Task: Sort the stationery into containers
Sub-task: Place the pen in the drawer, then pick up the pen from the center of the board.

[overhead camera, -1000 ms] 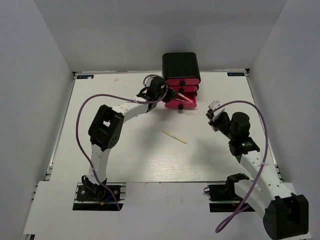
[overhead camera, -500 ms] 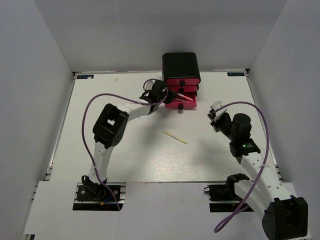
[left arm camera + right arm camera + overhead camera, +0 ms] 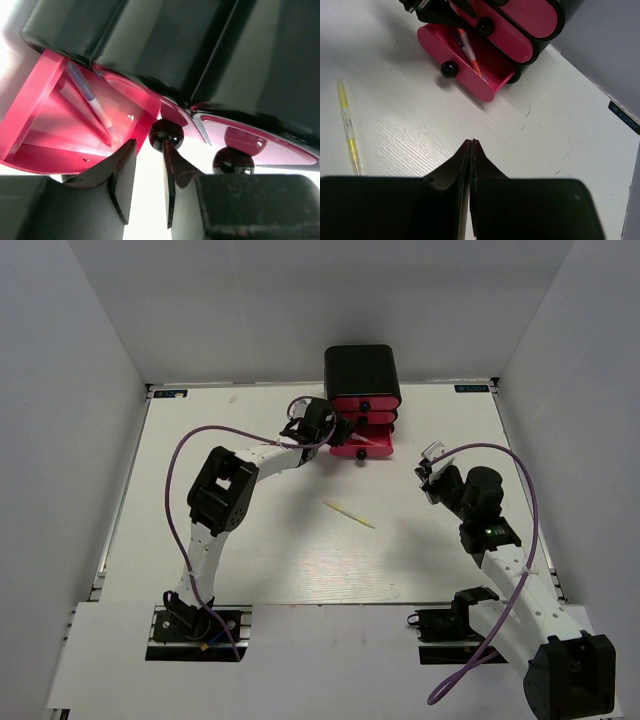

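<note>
Pen [image 3: 350, 514] lies far-left to near-right; left claw [image 3: 148, 150] spread, right claw [image 3: 471, 144] pressed together.

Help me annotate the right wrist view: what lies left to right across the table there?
Thin yellow pen → round black knob of the pulled-out pink bottom drawer → orange-and-white pen lying in that drawer → small dark label strip near the right edge.

the cabinet [image 3: 210, 45] is glossy black plastic, mirror-smooth. its pink drawers [image 3: 30, 110] and black knobs [image 3: 166, 135] shine likewise. the table [image 3: 545, 135] before the cabinet looks matt white, finely ridged; the yellow pen [image 3: 347, 131] there, translucent plastic.
</note>
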{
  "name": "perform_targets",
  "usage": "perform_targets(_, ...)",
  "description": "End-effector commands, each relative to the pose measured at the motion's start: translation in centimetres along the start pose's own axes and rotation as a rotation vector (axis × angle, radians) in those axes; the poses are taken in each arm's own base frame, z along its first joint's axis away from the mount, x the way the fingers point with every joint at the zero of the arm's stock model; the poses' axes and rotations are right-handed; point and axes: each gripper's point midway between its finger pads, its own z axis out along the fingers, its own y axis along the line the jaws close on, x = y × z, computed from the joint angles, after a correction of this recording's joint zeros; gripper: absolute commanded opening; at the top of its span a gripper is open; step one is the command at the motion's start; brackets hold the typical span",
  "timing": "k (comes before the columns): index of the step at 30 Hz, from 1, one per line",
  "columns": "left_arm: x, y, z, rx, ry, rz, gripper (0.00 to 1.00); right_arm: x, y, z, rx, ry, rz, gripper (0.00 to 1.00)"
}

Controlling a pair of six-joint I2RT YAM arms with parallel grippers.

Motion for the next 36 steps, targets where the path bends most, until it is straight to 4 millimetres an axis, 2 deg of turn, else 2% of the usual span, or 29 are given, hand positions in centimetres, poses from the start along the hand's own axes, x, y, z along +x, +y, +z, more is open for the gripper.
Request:
perform_targets(1, 0.3, -1.8, -0.3, 0.029, 0.02, -0.002, 0.38, -1.0, -0.3, 0.0, 0.012, -0.05, -0.011, 0.03)
perform_targets(6, 0.7, -2.0, -0.4, 0.038, 0.042, 0.007, 0.4, -1.1, -0.1, 0.0, -0.003, -0.054, -0.02, 0.03)
perform_targets(8, 0.6, -2.7, -0.7, 0.057, 0.041, 0.015, 0.4, -1.2, 0.1, 0.0, -0.018, -0.058, -0.023, 0.05)
perform_targets(10, 0.9, -4.0, -1.7, 0.085, 0.06, 0.028, 0.4, -1.0, 0.3, 0.1, -0.034, -0.056, -0.036, 0.11)
perform_targets(12, 1.0, -5.2, -2.5, 0.119, 0.067, 0.071, 0.4, -1.6, 1.7, 0.3, -0.122, -0.081, -0.058, 0.28)
perform_targets(13, 1.3, -6.5, -3.6, 0.147, 0.089, 0.086, 0.4, -1.0, 2.4, 0.4, -0.161, -0.063, -0.064, 0.34)
perform_targets(15, 2.1, -6.8, -4.8, 0.181, 0.134, 0.143, 0.4, -1.5, 4.9, 0.3, -0.324, -0.109, -0.102, 0.49)
perform_targets(16, 2.3, -7.1, -5.5, 0.196, 0.148, 0.165, 0.4, -1.9, 6.6, 0.1, -0.422, -0.145, -0.109, 0.53)
perform_targets(17, 2.3, -7.4, -7.0, 0.214, 0.153, 0.195, 0.4, -1.4, 7.3, 0.2, -0.48, -0.128, -0.096, 0.55)
perform_targets(18, 2.1, -7.3, -7.9, 0.215, 0.147, 0.26, 0.4, -1.4, 9.1, -0.2, -0.599, -0.154, -0.085, 0.57)
perform_targets(19, 2.0, -7.1, -8.8, 0.214, 0.143, 0.302, 0.4, -1.5, 9.4, 0.2, -0.643, -0.168, -0.108, 0.59)
perform_targets(20, 1.9, -5.8, -9.5, 0.188, 0.144, 0.34, 0.4, -0.4, 10.4, -0.2, -0.7, -0.122, -0.058, 0.59)
perform_targets(21, 1.6, -6.7, -11.8, 0.215, 0.132, 0.422, 0.4, -1.2, 10.7, -0.1, -0.742, -0.153, -0.076, 0.59)
perform_targets(22, 1.4, -6.4, -12.7, 0.215, 0.129, 0.461, 0.41, 0.0, 10.8, 1.0, -0.775, -0.12, -0.061, 0.59)
perform_targets(23, 1.3, -4.6, -13.5, 0.181, 0.135, 0.496, 0.43, 0.8, 11.7, 0.8, -0.822, -0.079, -0.041, 0.59)
perform_targets(24, 0.8, -3.4, -14.4, 0.133, 0.126, 0.531, 0.45, 1.2, 11.7, 1.2, -0.831, -0.06, -0.044, 0.6)
perform_targets(25, 0.2, -4.4, -16.8, 0.168, 0.1, 0.608, 0.47, 2.0, 11.4, 2.5, -0.841, -0.023, -0.053, 0.63)
perform_targets(26, -0.1, -2.0, -17.5, 0.121, 0.103, 0.635, 0.49, 2.4, 12.3, 2.6, -0.87, -0.005, -0.064, 0.64)
perform_targets(28, -0.6, 0.0, -19.4, 0.091, 0.09, 0.656, 0.54, 3.9, 12.3, 3.9, -0.854, 0.059, -0.097, 0.64)
perform_targets(29, -0.6, 1.7, -21.4, 0.096, 0.099, 0.656, 0.58, 4.3, 12.7, 4.2, -0.855, 0.089, -0.099, 0.66)
perform_targets(30, -1.0, 2.7, -22.3, 0.086, 0.08, 0.656, 0.63, 4.1, 13.0, 4.8, -0.852, 0.095, -0.11, 0.66)
perform_targets(31, -1.3, 3.4, -23.2, 0.082, 0.067, 0.631, 0.71, 4.9, 13.6, 5.4, -0.863, 0.144, -0.088, 0.66)
perform_targets(32, -1.5, 6.3, -23.7, 0.035, 0.071, 0.616, 0.8, 4.5, 13.5, 5.9, -0.861, 0.147, -0.09, 0.69)
perform_targets(33, -2.0, 7.3, -25.1, 0.039, 0.041, 0.586, 0.84, 5.2, 14.0, 6.4, -0.87, 0.182, -0.082, 0.69)
perform_targets(34, -2.4, 6.2, -26.0, 0.073, 0.012, 0.583, 0.88, 5.2, 14.9, 6.3, -0.889, 0.193, -0.064, 0.69)
perform_targets(35, -2.6, 8.0, -26.3, 0.049, 0.006, 0.575, 0.92, 5.3, 14.5, 6.9, -0.862, 0.217, -0.082, 0.69)
perform_targets(36, -3.0, 8.1, -26.8, 0.054, -0.017, 0.564, 0.94, 5.5, 15.4, 7.5, -0.864, 0.226, -0.085, 0.69)
